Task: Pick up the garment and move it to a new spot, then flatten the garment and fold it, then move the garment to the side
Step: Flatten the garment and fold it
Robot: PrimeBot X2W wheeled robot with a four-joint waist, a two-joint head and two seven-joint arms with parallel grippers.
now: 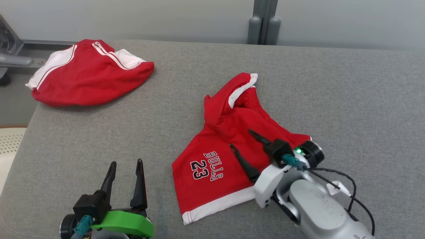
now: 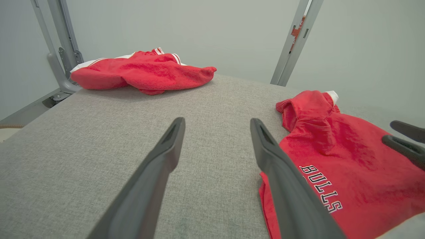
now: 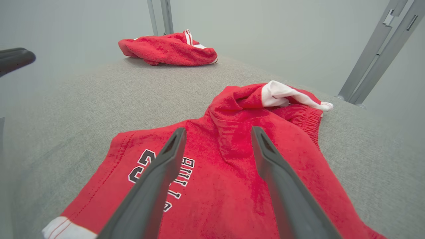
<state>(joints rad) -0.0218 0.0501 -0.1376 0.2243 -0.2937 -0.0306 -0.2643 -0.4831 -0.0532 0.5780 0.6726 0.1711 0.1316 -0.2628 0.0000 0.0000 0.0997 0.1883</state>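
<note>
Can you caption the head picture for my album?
Right gripper, jaws open, at the red Bulls garment on a grey surface.

Head cam looks down; both wrist cams low, sharing red shorts (image 1: pixel 215 139).

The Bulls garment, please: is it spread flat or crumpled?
Partly crumpled: the Bulls garment lies flat at its printed end, but its far end humps up in folds.

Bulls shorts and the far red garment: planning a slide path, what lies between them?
Bare grey fabric surface between the Bulls shorts and the red-and-white garment, shown in the head view.
</note>
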